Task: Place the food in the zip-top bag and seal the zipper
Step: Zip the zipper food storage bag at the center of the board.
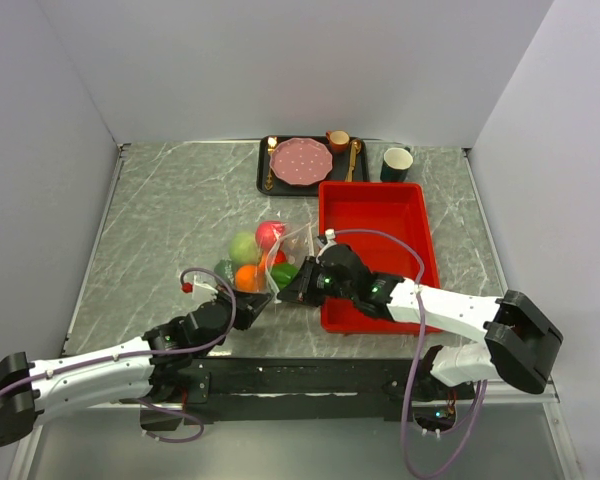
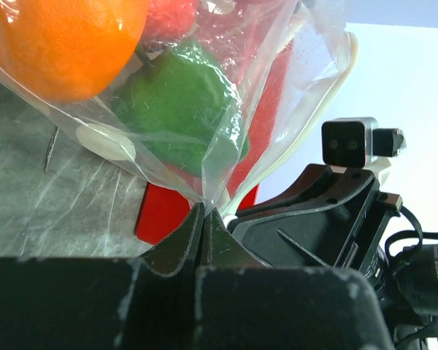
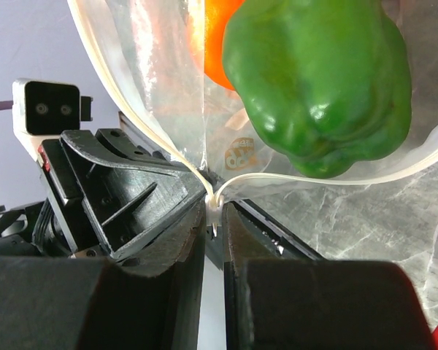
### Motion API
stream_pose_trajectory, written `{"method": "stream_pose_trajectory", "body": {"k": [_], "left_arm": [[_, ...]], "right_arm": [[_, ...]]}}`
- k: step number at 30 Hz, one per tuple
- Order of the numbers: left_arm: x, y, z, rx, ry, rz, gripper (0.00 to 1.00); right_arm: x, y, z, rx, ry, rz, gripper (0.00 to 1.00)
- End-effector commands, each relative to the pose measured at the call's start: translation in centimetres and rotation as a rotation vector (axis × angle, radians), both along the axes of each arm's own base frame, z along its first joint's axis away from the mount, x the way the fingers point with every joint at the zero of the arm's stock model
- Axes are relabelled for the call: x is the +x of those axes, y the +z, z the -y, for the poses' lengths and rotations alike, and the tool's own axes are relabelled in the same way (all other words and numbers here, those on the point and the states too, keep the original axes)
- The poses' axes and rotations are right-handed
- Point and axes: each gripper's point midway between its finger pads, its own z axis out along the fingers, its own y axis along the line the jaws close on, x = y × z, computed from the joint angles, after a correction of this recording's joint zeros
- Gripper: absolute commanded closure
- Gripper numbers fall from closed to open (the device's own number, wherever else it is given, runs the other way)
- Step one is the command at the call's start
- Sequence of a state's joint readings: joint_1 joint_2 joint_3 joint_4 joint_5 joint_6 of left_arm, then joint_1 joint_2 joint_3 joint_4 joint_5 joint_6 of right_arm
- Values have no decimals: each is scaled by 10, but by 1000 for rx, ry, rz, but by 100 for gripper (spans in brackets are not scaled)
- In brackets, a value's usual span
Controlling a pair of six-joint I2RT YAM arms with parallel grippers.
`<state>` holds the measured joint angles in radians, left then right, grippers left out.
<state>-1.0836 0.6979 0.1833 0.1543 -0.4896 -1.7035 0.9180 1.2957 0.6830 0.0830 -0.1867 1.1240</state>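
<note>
The clear zip-top bag (image 1: 292,243) lies mid-table with food in it: pale green cabbage (image 1: 243,246), red apple (image 1: 270,233), orange (image 1: 247,277) and green pepper (image 1: 284,274). My left gripper (image 1: 262,301) is shut on the bag's near corner (image 2: 204,200); orange (image 2: 58,40) and pepper (image 2: 179,102) show through the plastic. My right gripper (image 1: 289,294) faces it, shut on the white zipper (image 3: 216,198) at its slider end. The zipper's two white strips (image 3: 292,175) spread apart above the jaws, the bag mouth open there, with the pepper (image 3: 317,73) just behind.
A red tray (image 1: 375,250) sits right of the bag, under my right arm. A black tray (image 1: 263,172) at the back holds a pink plate (image 1: 301,161), a small cup and gold cutlery. A dark cup (image 1: 397,163) stands beside it. Walls enclose the table.
</note>
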Motion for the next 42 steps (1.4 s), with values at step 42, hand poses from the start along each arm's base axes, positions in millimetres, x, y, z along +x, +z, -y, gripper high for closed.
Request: {"method": "stream_pose_trajectory", "body": {"k": [42], "left_arm": [[-4,1,-2,-26,-12,-4,85]], "right_arm": [[-16,15,-15,301,-169,-171,100]]}}
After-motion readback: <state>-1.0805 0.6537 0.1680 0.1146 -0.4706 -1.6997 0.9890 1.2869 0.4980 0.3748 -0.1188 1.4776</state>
